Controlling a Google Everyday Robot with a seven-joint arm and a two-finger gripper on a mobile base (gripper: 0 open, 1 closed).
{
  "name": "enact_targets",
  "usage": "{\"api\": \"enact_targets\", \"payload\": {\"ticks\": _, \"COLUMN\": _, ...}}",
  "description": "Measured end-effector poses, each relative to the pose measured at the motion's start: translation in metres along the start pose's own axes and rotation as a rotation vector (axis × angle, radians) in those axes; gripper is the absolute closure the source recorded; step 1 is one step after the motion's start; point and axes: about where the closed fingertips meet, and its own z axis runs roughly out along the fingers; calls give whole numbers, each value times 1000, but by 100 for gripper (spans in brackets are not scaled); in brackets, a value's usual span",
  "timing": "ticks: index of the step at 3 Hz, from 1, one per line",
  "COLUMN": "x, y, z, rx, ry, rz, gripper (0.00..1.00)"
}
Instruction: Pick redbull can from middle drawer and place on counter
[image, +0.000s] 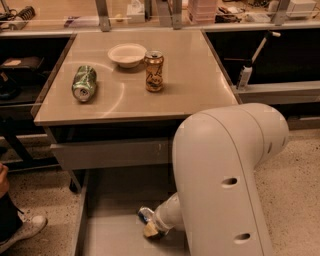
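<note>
The white arm (227, 175) hides much of the middle drawer (112, 222), where the hand (150, 229) meets the half-covered redbull can (145, 214); whether the hand is spread or pinching cannot be told. The can's lettering is unreadable; the counter (195, 75) lies above the drawer.

Your view, operator: green dented can (84, 83) lying on side, left of frame, top end facing camera. White bowl (127, 54) upright, upper centre. Orange-gold can (154, 71) standing upright just right of bowl, slightly below it; touching or not, you can't tell. Scratched grey drawer front (112, 152) across mid frame. Speckled floor (295, 200) at right. Pale shoe (22, 231) in lower left corner. Pincer (150, 227) low centre.
</note>
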Motion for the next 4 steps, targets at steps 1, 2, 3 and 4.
{"api": "enact_targets", "payload": {"ticks": 1, "x": 0, "y": 0, "z": 0, "rx": 0, "ry": 0, "rz": 0, "gripper": 64}}
{"api": "enact_targets", "payload": {"ticks": 2, "x": 0, "y": 0, "z": 0, "rx": 0, "ry": 0, "rz": 0, "gripper": 87}}
{"api": "enact_targets", "payload": {"ticks": 3, "x": -2, "y": 7, "z": -2, "rx": -19, "ry": -6, "rz": 3, "gripper": 100}}
{"api": "enact_targets", "payload": {"ticks": 4, "x": -13, "y": 21, "z": -27, "rx": -42, "ry": -38, "rz": 31, "gripper": 100}}
